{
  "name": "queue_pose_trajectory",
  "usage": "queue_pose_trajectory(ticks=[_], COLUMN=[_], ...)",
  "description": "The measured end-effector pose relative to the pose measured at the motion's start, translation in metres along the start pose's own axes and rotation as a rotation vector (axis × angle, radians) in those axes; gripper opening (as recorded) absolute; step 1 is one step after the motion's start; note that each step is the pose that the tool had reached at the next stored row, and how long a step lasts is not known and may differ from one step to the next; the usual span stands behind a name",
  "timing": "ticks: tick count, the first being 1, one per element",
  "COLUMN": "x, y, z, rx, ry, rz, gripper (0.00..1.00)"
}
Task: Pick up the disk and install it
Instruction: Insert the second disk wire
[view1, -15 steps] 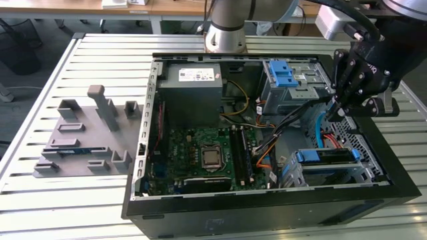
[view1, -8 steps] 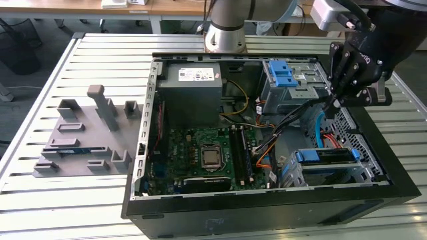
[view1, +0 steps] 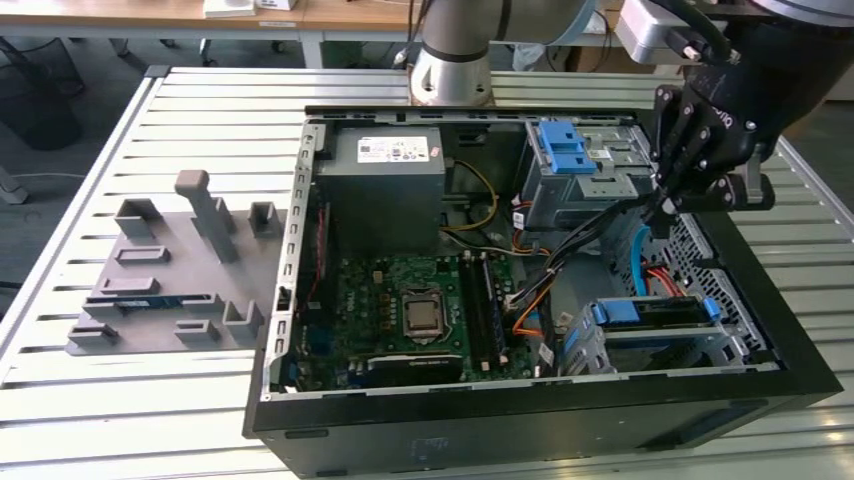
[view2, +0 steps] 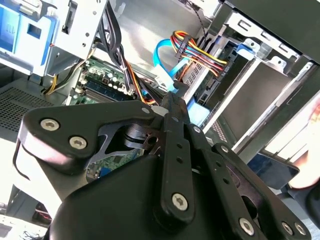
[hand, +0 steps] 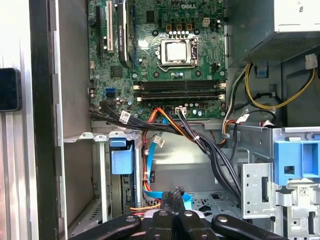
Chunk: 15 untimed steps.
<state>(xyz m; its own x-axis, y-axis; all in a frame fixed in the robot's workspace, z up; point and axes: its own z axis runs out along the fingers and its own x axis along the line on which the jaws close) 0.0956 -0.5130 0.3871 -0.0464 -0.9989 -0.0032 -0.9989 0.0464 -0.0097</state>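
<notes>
Gripper hangs inside the open computer case, beyond the motherboard on the side away from the grey parts rack. In the second wrist view its 2 fingers meet at the tips: jaws closed, nothing seen between them. Disk, as best I can judge, is the blue-framed slab standing on edge in the metal cage, just off the motherboard's corner nearest the case front, below the gripper and apart from it. Long axis looks level, running away from the motherboard along the case front wall; which end faces out, cannot tell. Cable bundle runs from the motherboard edge close past the fingertips. Judgement: any seating push should go square along the long axis, fingers kept out of the cables.
</notes>
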Motion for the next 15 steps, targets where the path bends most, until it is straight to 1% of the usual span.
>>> queue_pose_trajectory(ticks=[7, 13, 14, 15], x=[-0.0002, -0.0001, 0.0, 0.0001], y=[-0.0004, -0.0004, -0.0004, -0.0004], z=[0.005, 0.0096, 0.0101, 0.0109], rx=[-0.0012, -0.0009, -0.0009, -0.0007], ry=[0.0006, 0.0063, 0.0076, 0.0104], rz=[0.0, 0.0, 0.0, 0.0], gripper=[0.11, 0.11, 0.11, 0.11])
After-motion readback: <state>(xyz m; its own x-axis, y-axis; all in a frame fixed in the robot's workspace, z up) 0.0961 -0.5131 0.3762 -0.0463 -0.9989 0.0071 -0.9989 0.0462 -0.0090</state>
